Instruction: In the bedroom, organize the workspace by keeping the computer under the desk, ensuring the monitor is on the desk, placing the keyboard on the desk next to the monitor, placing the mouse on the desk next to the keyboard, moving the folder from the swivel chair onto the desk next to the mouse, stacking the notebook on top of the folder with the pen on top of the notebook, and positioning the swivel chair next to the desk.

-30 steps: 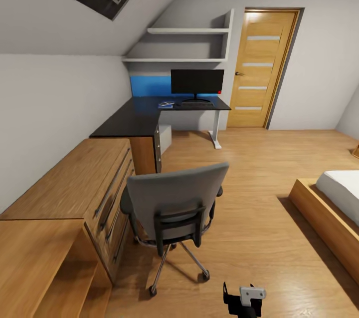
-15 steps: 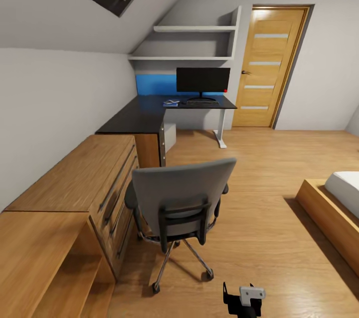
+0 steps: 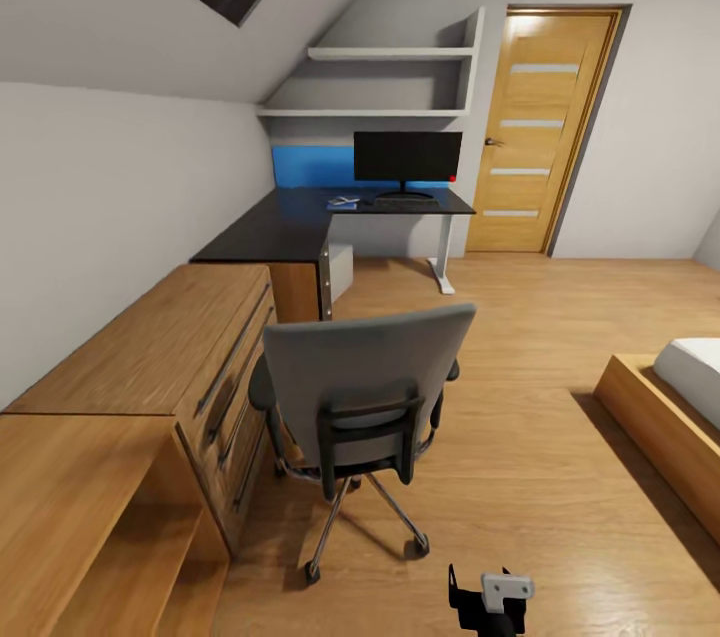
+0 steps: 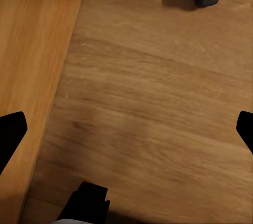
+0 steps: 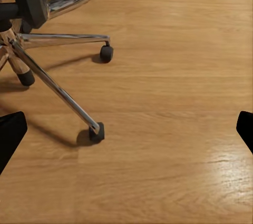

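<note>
Swivel chair: the swivel chair [image 3: 360, 397] sits mid-floor with its back to us, just beside the oak cabinet [image 3: 150, 367] and well apart from the far run of the tabletop. Whether the seat carries anything, I can't tell; the backrest blocks it.

Desk: the black desk [image 3: 270, 232] runs along the left wall and turns across the far one, with the monitor [image 3: 407, 157] standing on its far wing.

On the tabletop: the keyboard [image 3: 405, 202] lies right in front of the monitor, and a small patch of blue, likely the folder [image 3: 343, 205], lies just beside it. Too small to pick out mouse, notebook or pen.

Computer: a pale box under the tabletop by the drawer unit reads as the computer [image 3: 341, 272].

Left end effector: the left end effector [image 4: 126, 129] is spread wide and holding nothing, its dark fingers [image 4: 10, 132] at the frame edges over bare floor [image 4: 153, 103].

Right end effector: the right end effector [image 5: 126, 129] is likewise splayed and empty, looking down at a chrome leg and a castor [image 5: 96, 132].

Risk, the base: the chair's legs lie near the right arm; rolling straight on could clip a castor and send the chair skating or spinning off-line.

Risk, the cabinet: squeezing left to avoid it could scrape the left arm on the oak.

Risk, the push: shoving the backrest off-centre would likely swivel the chair rather than roll it, jamming it against the drawer unit.
</note>
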Controlling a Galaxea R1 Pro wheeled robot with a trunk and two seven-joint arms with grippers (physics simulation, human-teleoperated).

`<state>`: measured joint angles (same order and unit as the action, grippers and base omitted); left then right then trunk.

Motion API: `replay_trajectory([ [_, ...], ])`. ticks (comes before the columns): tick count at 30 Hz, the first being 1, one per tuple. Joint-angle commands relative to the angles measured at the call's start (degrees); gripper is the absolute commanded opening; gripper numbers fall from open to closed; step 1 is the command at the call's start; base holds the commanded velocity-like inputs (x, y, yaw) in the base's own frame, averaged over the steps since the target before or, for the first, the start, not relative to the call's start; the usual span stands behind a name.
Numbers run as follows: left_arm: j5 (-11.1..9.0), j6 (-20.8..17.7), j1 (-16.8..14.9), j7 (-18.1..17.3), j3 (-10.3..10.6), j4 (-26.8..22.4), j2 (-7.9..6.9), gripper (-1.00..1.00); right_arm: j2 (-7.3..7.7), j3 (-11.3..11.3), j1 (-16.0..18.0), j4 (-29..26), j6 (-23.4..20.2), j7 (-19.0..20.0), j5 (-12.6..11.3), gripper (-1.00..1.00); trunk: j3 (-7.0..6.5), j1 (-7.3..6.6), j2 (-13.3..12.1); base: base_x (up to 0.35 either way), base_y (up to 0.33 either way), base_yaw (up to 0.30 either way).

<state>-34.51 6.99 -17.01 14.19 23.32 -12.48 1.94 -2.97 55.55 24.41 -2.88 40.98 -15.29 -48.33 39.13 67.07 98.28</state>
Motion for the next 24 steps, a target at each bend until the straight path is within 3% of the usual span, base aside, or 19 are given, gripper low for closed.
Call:
replay_trajectory([
  [1,-0.5,0.2,0.0,0.3,0.5,0.0,-0.01,1.0,-0.03,0.5,0.0,0.0,0.0,-0.5,0.0,1.0,0.24,0.22,0.4,0.0,0.0,0.0],
  [10,-0.4,-0.9,-0.3,0.3,0.5,-3.3,1.98,1.0,-0.28,0.5,0.1,-1.5,-0.3,-0.8,0.1,1.0,1.85,2.2,4.0,0.0,0.0,0.0],
  [12,-0.2,-4.5,-1.3,0.6,0.5,-7.2,2.82,1.0,-0.19,0.3,0.4,-3.6,-1.5,-1.1,0.0,1.0,2.21,2.64,4.9,0.0,0.0,0.0],
  [14,0.5,-8.4,-2.6,1.4,0.5,-9.8,3.61,1.0,-0.08,0.2,1.9,-5.0,-3.5,-1.7,-0.1,1.0,2.57,3.08,5.7,0.0,0.0,0.0],
  [15,1.5,-12.0,-4.7,2.6,0.5,-11.2,4.12,1.0,-0.06,0.1,4.5,-5.8,-6.9,-2.5,-0.1,1.0,2.75,3.3,6.1,0.0,0.0,0.0],
  [17,2.2,-14.4,-7.1,3.3,0.5,-11.9,4.6,1.0,-0.01,0.1,7.3,-6.2,-11.3,-2.9,-0.1,1.0,3.11,3.73,6.9,0.0,0.0,0.0],
  [24,2.8,-16.7,-12.0,4.0,0.5,-12.5,6.08,1.0,0.01,0.0,14.0,-6.7,-20.1,-3.2,-0.2,1.0,4.37,5.27,9.7,0.0,0.0,0.0],
])
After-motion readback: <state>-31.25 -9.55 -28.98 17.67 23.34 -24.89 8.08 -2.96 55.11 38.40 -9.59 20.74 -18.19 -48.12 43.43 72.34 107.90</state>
